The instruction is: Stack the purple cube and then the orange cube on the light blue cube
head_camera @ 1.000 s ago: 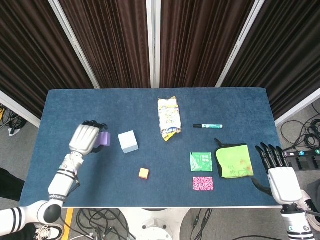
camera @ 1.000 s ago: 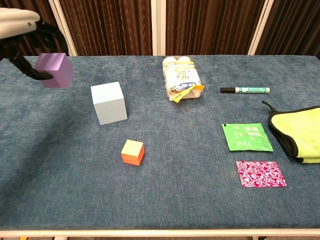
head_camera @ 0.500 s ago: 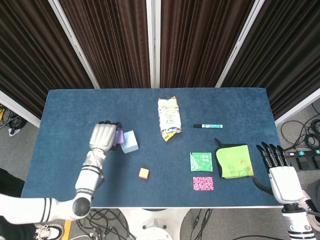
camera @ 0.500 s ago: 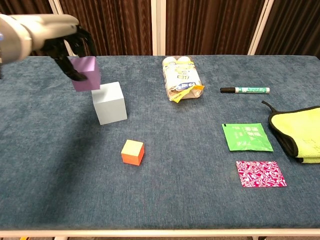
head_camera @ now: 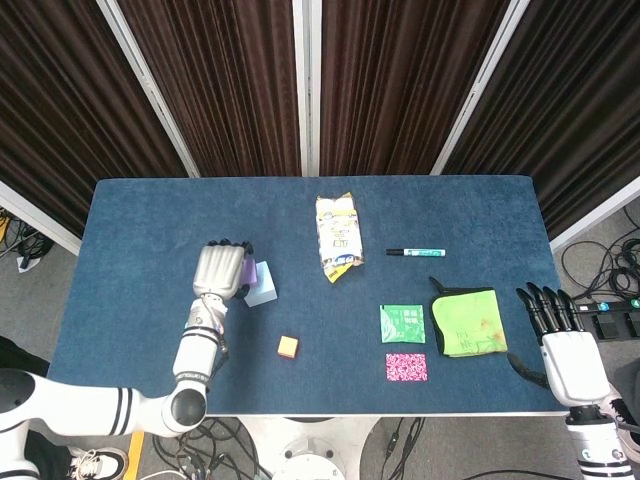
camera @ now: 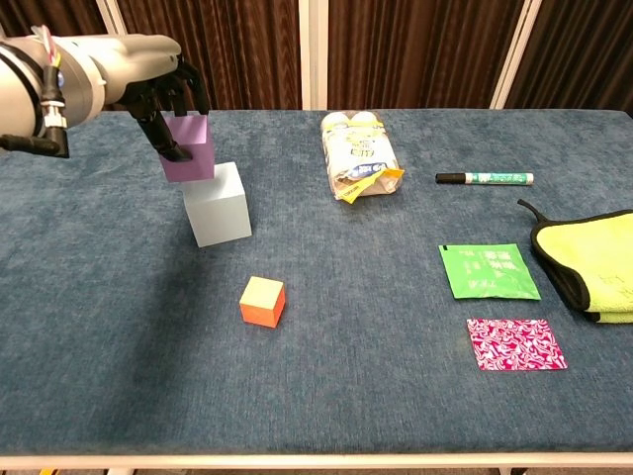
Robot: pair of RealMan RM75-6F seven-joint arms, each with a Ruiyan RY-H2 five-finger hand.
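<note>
While the left hand (head_camera: 221, 270) has swung in from the desk's left side over the past second, the head view now shows it gripping the small purple cube (head_camera: 247, 272), which peeks out at its fingers right over the larger light blue cube (head_camera: 264, 284). That puts the first stacking step close to done, I'd judge, with only lowering and release left. The small orange cube (head_camera: 288, 346) sits untouched on the blue cloth-covered desk (head_camera: 130, 230), nearer the robot and a little to that hand's right. The right hand (head_camera: 562, 352) hangs off the desk's far right edge, fingers spread, holding nothing. Dark pleated curtains close off the room behind.

From the chest view, the left hand (camera: 163, 94) holds the purple cube (camera: 188, 148) just above the light blue cube's (camera: 217, 204) left rear corner, apparently not yet resting flat and offset to the left; it has moved rightward since half a second ago. The orange cube (camera: 262, 301) waits below and right of the hand. Well off to its right lie a snack packet (camera: 360, 153), marker (camera: 485, 178) and yellow-green cloth (camera: 591, 265).
</note>
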